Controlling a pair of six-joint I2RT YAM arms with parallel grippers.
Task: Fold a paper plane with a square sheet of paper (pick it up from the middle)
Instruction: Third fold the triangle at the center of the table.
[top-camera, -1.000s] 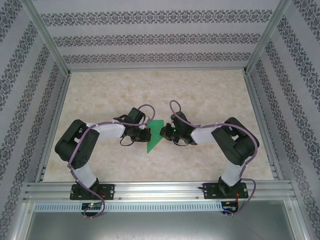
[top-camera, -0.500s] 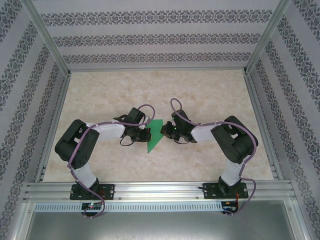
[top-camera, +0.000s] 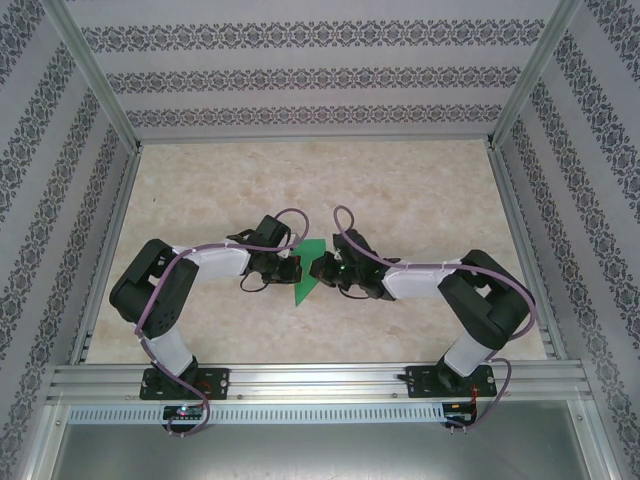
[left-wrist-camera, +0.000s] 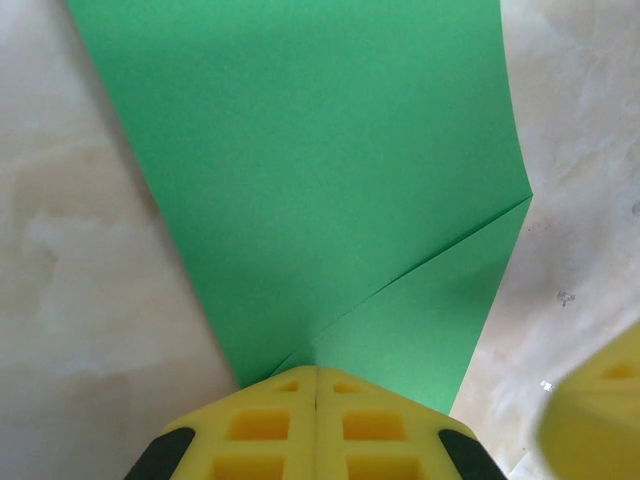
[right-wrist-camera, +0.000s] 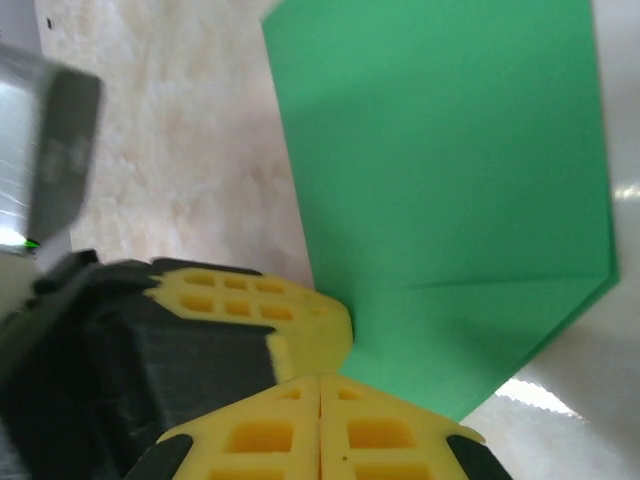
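Left arm (top-camera: 165, 290) and right arm (top-camera: 480, 305) bent inward, elbows out, wrists low over mid-table (top-camera: 400, 190). Left fingers (left-wrist-camera: 260, 430) clenched at the paper (left-wrist-camera: 320, 180) edge, right fingers (right-wrist-camera: 380, 435) clenched at its opposite edge. Paper part-folded, lying between them. Pinched or only pressed: cannot tell.

no legible txt, no labels, brands or nos. on any surface

Bright, even light; table (right-wrist-camera: 545, 398) glare (right wrist), close edges blurred.
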